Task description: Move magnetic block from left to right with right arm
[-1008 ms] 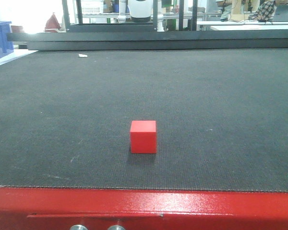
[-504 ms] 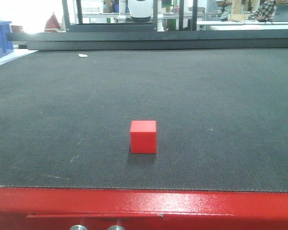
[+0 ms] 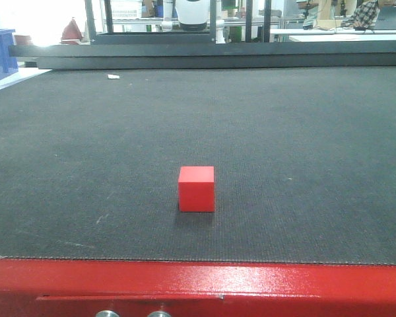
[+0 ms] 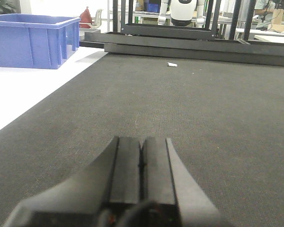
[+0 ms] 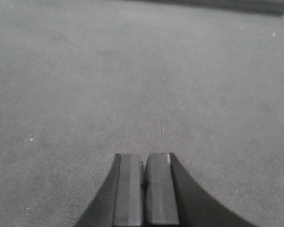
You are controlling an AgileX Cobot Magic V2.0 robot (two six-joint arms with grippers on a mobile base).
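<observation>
Just beyond the red rail [image 3: 251,281] sits the magnetic block [image 3: 197,189], outside both wrist views. Right gripper [image 5: 144,160] and left gripper [image 4: 141,143] clench nothing.

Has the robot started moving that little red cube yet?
Nothing looks done yet: the red cube sits alone on the dark mat, with no arm near it in the front view. Nothing is in hand either: the right gripper and the left gripper are both shut and empty over bare mat. Reaching, grasping and carrying the cube rightward are all left.
</observation>
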